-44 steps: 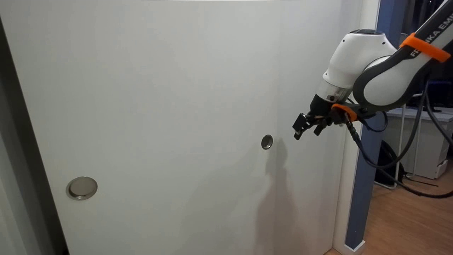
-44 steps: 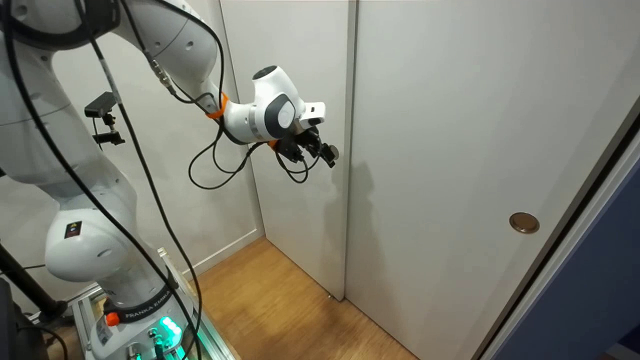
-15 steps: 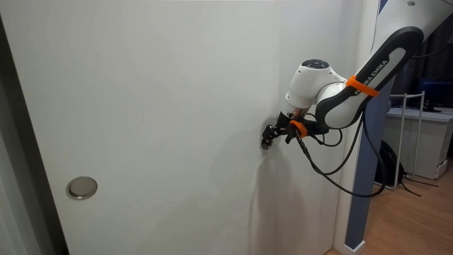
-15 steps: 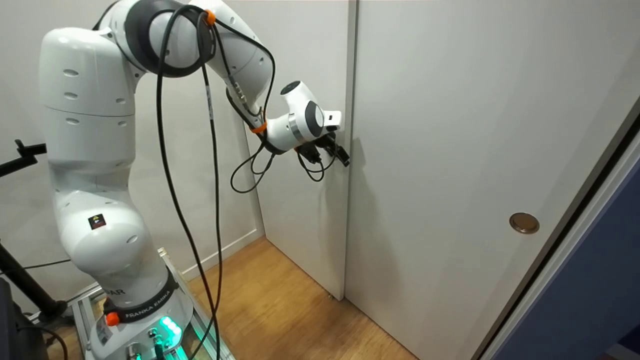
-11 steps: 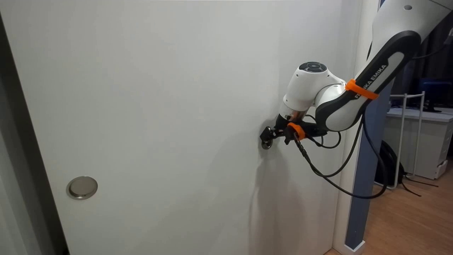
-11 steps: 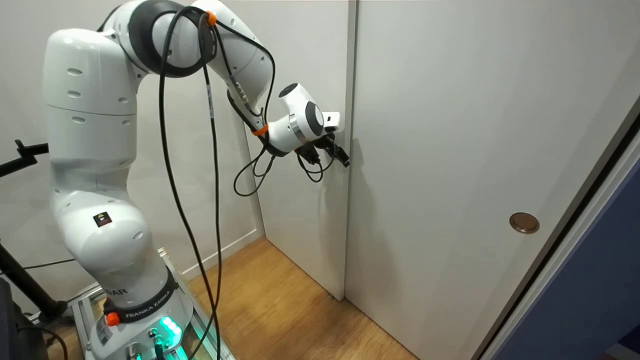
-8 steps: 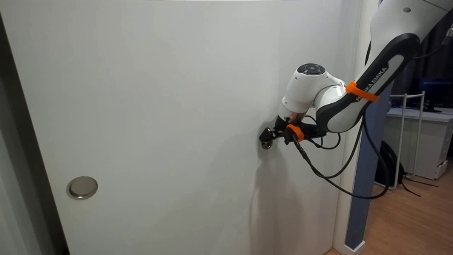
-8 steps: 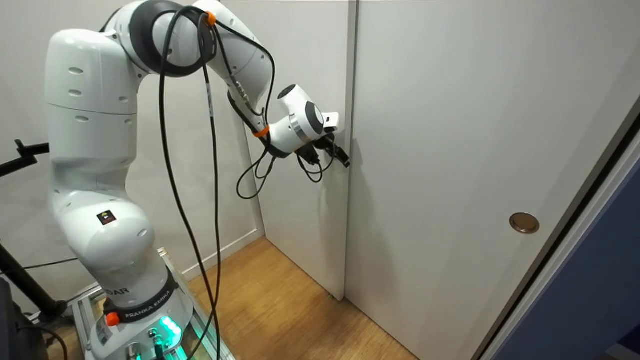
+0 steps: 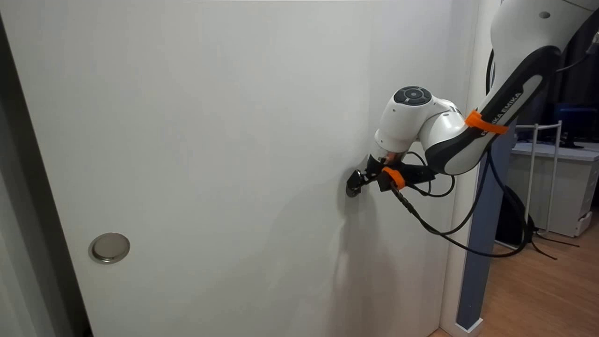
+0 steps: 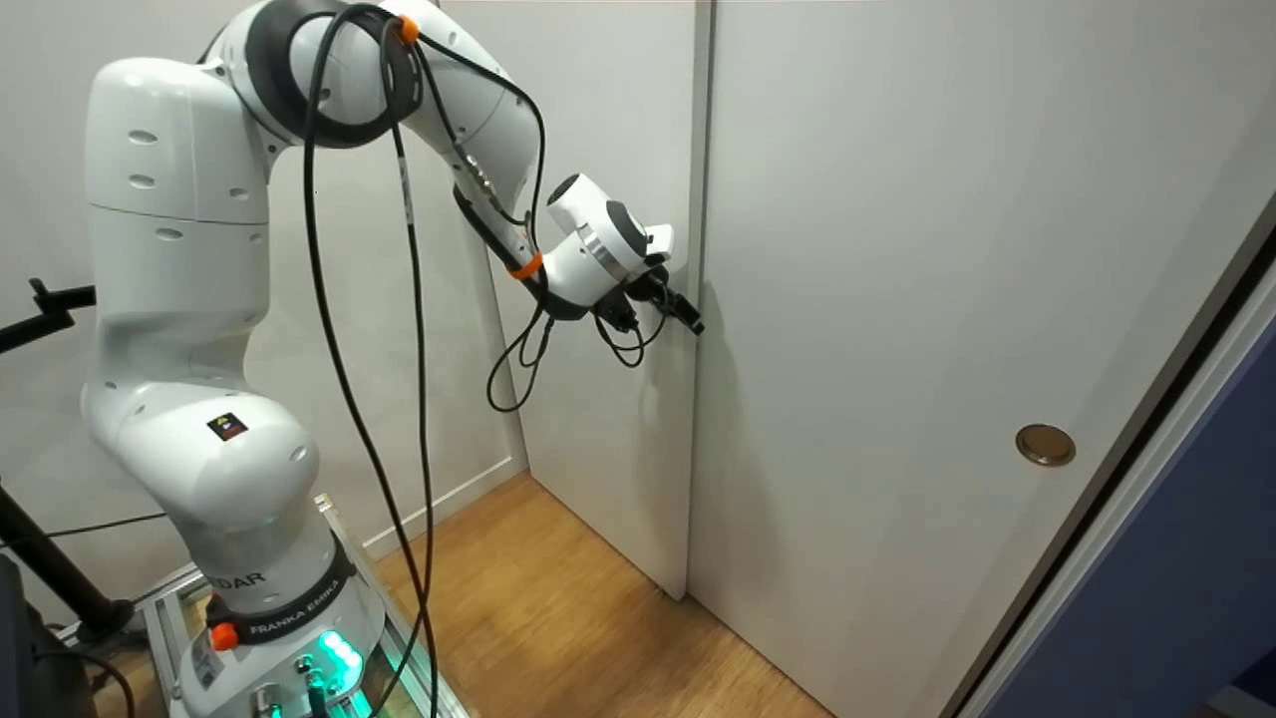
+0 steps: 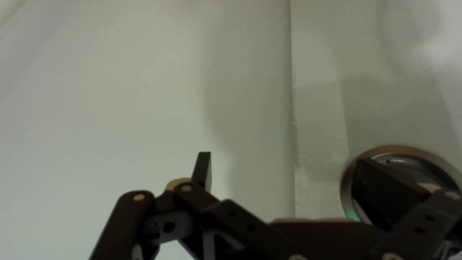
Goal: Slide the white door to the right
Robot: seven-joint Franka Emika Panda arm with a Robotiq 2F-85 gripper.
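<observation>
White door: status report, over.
Jaws spread, one finger over round pull, contact unclear. White door not yet slid across neighbouring panel. No obstruction seen.

In an exterior view, a dark screen (image 9: pixel 573 122) is carried by a white worktop (image 9: pixel 545 151). Wooden floor (image 10: pixel 578 598) and a blue wall (image 10: pixel 1146 578) are shown in both exterior views.

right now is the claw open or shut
Open: in the wrist view, the claw has its fingers wide apart, one overlapping the round pull.

A finger (image 11: pixel 382 191) partly hides the pull (image 11: pixel 418 169) (contact hard to judge).
</observation>
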